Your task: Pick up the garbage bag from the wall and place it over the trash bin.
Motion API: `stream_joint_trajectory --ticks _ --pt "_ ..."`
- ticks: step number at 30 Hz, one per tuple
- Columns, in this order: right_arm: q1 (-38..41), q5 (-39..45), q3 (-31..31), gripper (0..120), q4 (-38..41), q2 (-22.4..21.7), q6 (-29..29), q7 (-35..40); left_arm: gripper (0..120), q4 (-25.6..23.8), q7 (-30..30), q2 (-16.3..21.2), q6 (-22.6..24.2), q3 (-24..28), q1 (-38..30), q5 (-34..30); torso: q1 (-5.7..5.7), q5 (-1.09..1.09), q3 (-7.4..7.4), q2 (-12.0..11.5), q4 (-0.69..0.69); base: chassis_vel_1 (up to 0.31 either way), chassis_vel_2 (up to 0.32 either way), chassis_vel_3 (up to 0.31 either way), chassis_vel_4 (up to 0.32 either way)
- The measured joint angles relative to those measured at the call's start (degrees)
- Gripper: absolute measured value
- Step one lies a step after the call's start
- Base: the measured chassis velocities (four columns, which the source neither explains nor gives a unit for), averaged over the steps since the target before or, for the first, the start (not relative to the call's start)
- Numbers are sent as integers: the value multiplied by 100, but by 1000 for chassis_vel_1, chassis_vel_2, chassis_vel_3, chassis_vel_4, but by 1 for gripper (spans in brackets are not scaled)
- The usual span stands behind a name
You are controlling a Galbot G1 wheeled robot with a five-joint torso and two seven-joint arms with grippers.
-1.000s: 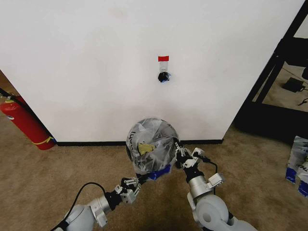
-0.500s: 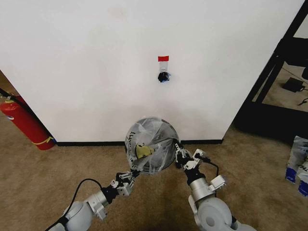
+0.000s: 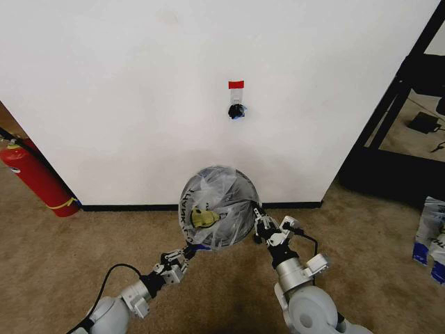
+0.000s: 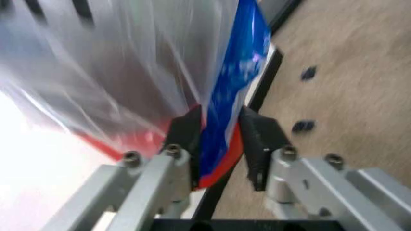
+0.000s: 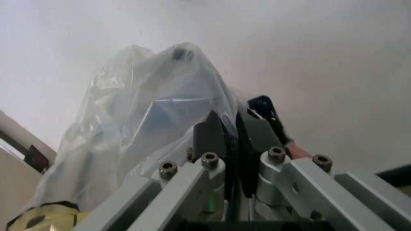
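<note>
You've got the left gripper [image 3: 185, 252] pulled back toward 7 o'clock vs 1 s ago; it's opening, while right gripper [image 3: 259, 221] stays clamped on garbage bag [image 3: 219, 207], draped over trash bin, low by wall [image 3: 139, 83].

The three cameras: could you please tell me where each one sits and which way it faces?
Head view: high up, looking down at the wall, with the bag spread over the bin; both arms show.
Left wrist view: behind the left claw, opening around the bag's blue edge.
Right wrist view: behind the right claw, shut on the bag's film.
All three share the bag.
</note>
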Motion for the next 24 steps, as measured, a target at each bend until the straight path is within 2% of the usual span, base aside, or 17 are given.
stream_joint_trajectory --ticks 4,5,7,8,11,12,15,18,19,20,24 --pt "91 -26 103 1 -165 13 101 -135 44 6 326 88 -189 -181 74 -27 0 0 0 0 1 0 0 0 0" --pt "91 -26 103 1 -165 13 101 -135 44 6 326 88 -189 -181 74 -27 0 0 0 0 1 0 0 0 0" --pt "115 -9 189 1 -292 -46 139 -248 53 144 355 150 -245 -361 76 -51 0 0 0 0 1 0 0 0 0" --pt "103 59 252 1 -403 -128 173 -436 59 282 350 182 -262 -478 46 -150 0 0 0 0 2 0 0 0 0" --pt "10 254 360 1 -673 -339 267 -1244 69 563 295 205 -252 -735 -72 -662 0 -1 0 0 0 0 0 0 0" --pt "10 254 360 1 -673 -339 267 -1244 69 563 295 205 -252 -735 -72 -662 0 -1 0 0 0 0 0 0 0" --pt "-33 422 451 1 -1241 -517 510 -2632 84 536 305 254 -26 -920 -71 -1970 0 -1 0 0 0 0 0 0 0" --pt "-12 587 476 1 -1480 -577 548 -3224 95 292 363 279 169 -1064 -10 -2987 0 0 0 0 1 0 0 0 0" --pt "20 648 481 1 -1569 -580 560 -3429 98 156 388 283 280 -1121 8 -3384 0 -1 0 0 1 0 0 0 0" --pt "20 648 481 1 -1569 -580 560 -3429 98 156 388 283 280 -1121 8 -3384 0 -1 0 0 1 0 0 0 0" --pt "141 906 479 1 -1817 -574 560 -4169 100 -395 492 335 720 -1123 102 -4410 0 1 0 0 1 0 0 0 0"
